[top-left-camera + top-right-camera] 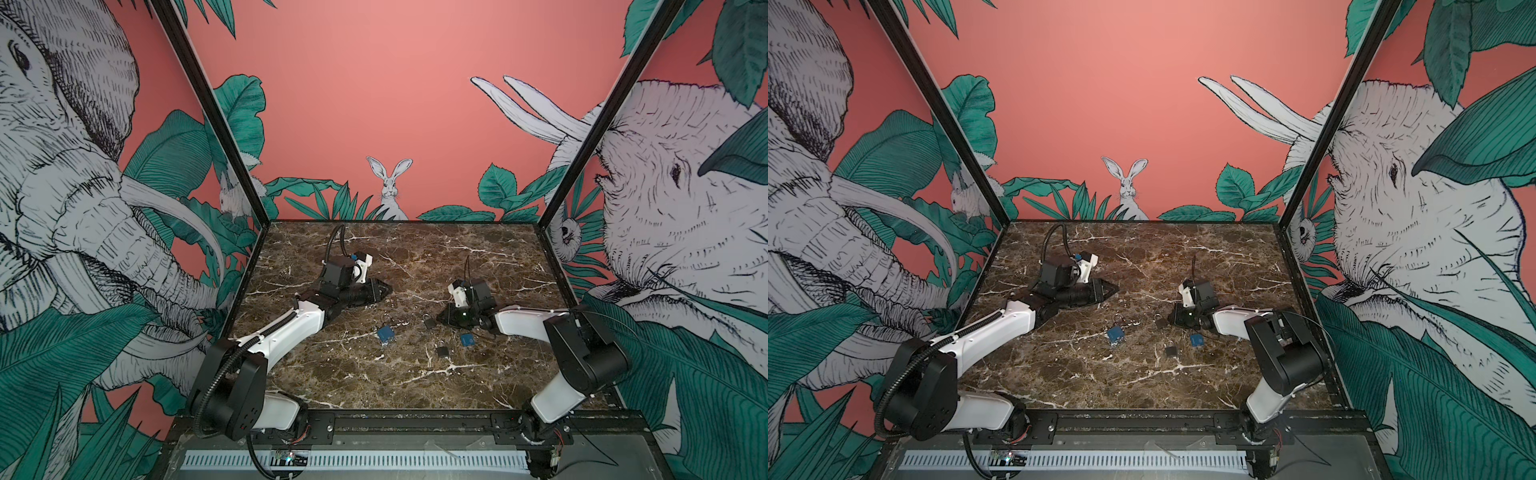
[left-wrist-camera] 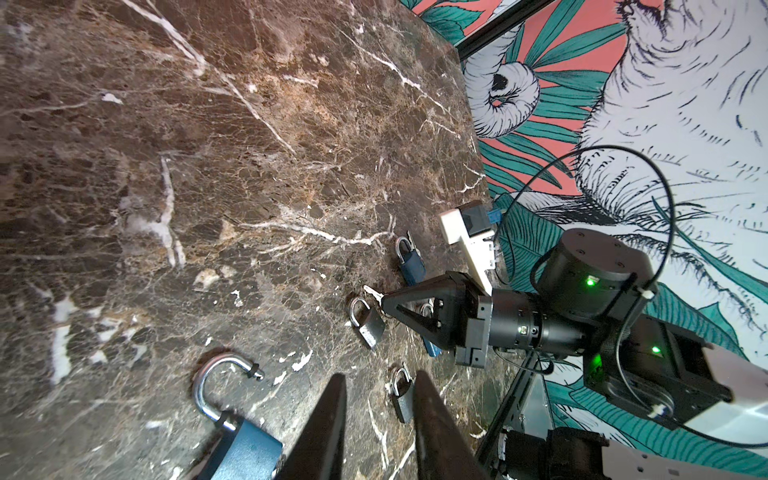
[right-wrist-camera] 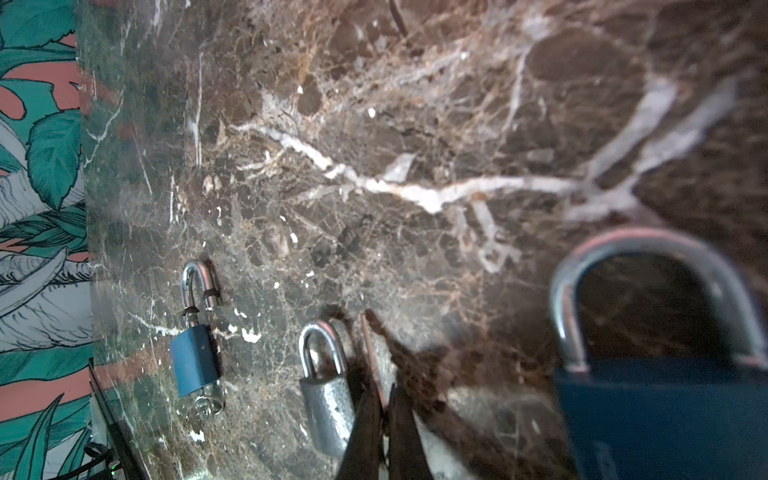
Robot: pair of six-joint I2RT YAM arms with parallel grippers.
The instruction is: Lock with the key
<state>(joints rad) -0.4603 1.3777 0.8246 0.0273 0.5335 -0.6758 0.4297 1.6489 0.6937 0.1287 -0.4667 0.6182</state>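
The right gripper (image 3: 383, 405) has its fingers (image 3: 365, 428) pressed together on the key (image 2: 372, 293). The blade projects beyond the fingertips, low over the marble table (image 1: 374, 386). Its end lies just beside the shackle of a closed grey padlock (image 2: 368, 324), which lies flat immediately left of the tips, right of the table's centre. Further left, near the centre, lies a blue padlock (image 1: 385, 334) with its shackle swung open. A second grey padlock (image 1: 442, 351) and a closed blue padlock (image 1: 467, 340) lie on the near side of the right gripper. The left gripper (image 2: 379, 374) is raised over the far-left part of the table and points right. Its fingers (image 2: 328, 424) stand a little apart with nothing between them. The open blue padlock lies on the table well below them, not touching.
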